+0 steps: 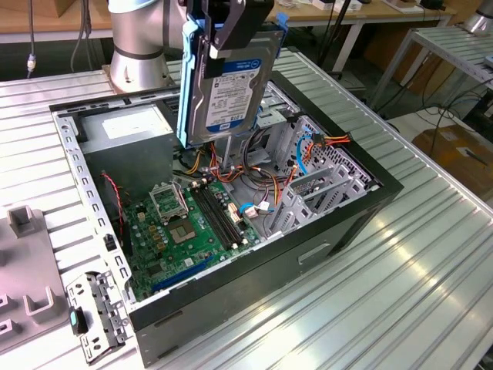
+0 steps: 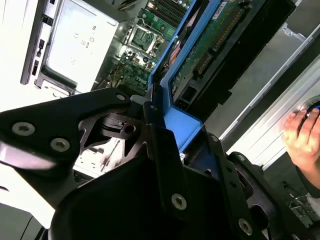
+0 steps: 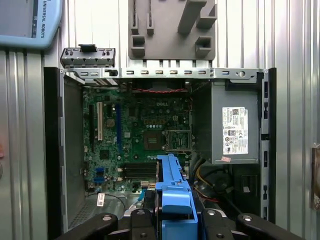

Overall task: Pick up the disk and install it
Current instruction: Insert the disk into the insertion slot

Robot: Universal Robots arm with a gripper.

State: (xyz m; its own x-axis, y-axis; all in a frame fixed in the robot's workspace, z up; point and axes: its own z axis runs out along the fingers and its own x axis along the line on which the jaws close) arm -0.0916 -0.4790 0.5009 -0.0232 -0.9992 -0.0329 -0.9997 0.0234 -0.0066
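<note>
Well, the ribbed metal surface [image 1: 431, 254] carries a big open computer case [image 1: 254, 281]. Inside the case lies a green board [image 1: 181, 223]. The disk [image 1: 231, 85] hangs on its edge right above the open case. The gripper [image 1: 233, 27] is closed tight on the disk's top end, by the blue rails. So the picking up is done. The disk is not yet in its place in the case.
</note>
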